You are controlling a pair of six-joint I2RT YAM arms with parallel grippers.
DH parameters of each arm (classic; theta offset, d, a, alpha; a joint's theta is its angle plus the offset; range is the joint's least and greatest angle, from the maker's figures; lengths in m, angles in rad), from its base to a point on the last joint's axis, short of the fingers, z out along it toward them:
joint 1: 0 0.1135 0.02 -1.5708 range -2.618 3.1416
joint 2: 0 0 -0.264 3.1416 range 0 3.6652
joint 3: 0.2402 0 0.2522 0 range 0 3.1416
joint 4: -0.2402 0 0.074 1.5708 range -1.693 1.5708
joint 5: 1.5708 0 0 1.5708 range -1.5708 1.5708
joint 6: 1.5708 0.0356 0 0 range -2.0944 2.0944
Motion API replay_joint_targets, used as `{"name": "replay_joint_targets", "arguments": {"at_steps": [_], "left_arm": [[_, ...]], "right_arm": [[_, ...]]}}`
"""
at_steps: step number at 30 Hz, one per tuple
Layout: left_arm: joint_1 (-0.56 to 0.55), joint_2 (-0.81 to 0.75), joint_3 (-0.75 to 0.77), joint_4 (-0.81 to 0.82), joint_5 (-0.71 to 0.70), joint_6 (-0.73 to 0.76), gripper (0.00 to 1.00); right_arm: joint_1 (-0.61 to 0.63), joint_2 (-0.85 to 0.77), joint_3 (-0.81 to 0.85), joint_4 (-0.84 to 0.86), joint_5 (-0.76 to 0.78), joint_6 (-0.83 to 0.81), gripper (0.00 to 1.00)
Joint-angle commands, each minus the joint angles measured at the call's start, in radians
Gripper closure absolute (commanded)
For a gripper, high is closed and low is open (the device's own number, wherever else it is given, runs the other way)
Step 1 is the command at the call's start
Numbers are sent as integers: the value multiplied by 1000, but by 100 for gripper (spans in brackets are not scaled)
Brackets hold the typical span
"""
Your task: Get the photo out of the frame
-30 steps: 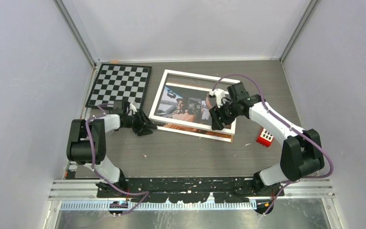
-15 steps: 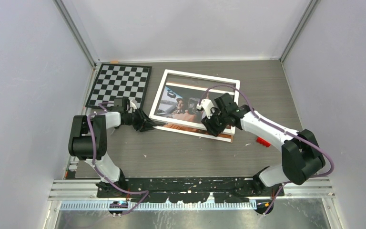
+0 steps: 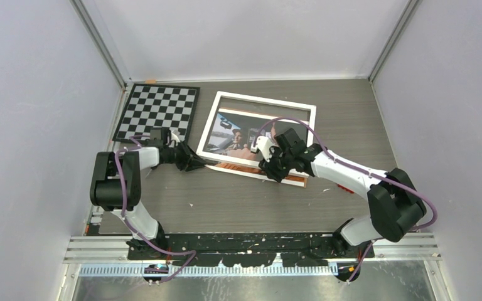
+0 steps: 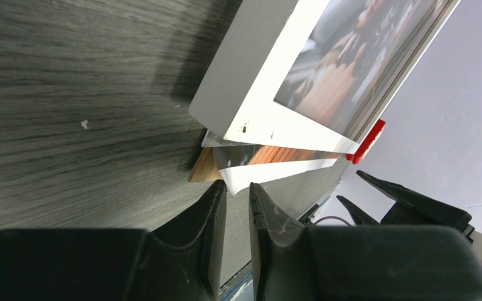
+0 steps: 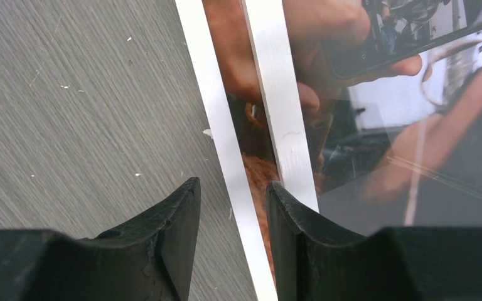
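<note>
On the dark wooden table, the left gripper lies low at the near left corner of the frame. Its fingers stand very near to each other and only a narrow gap shows between them. The white corner of the photo comes out from under the frame and reaches into the mouth of this gap. I cannot tell if the fingers press it. Just beside this corner, the tip of a brown board also sticks out below the frame.

The right gripper is at the near long edge of the frame, towards the right. Its fingers are spread. One is over the table and the other is at the white border of the frame, with the protruding strip of the photo between them.

The frame lies flat in the middle of the table, face up. Most of the photo is still inside it. A black-and-white checkerboard lies at the far left, apart from the frame.
</note>
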Motion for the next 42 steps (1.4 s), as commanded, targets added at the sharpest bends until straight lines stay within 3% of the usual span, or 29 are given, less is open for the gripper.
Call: {"name": "replay_joint_targets", "arguments": {"at_steps": [1,13,18,23,30,42], "left_arm": [[-20,16,31,45,3,-18,78],[-58,52,46,18,-44,-35,80],[-57,31,50,-18,-24,-62,100],[-56,0,45,-70,20,-76,100],[-33,-33,57,-138,110,-74,100],[-25,-44,67,-149,181,-97,100]], "right_arm": [[13,16,7,66,-1,-14,52],[28,-2,-17,86,-5,-26,52],[46,10,-25,126,-9,-28,48],[92,43,-26,191,-3,-20,42],[167,80,-39,275,49,-19,41],[202,135,-85,380,191,-63,50]]}}
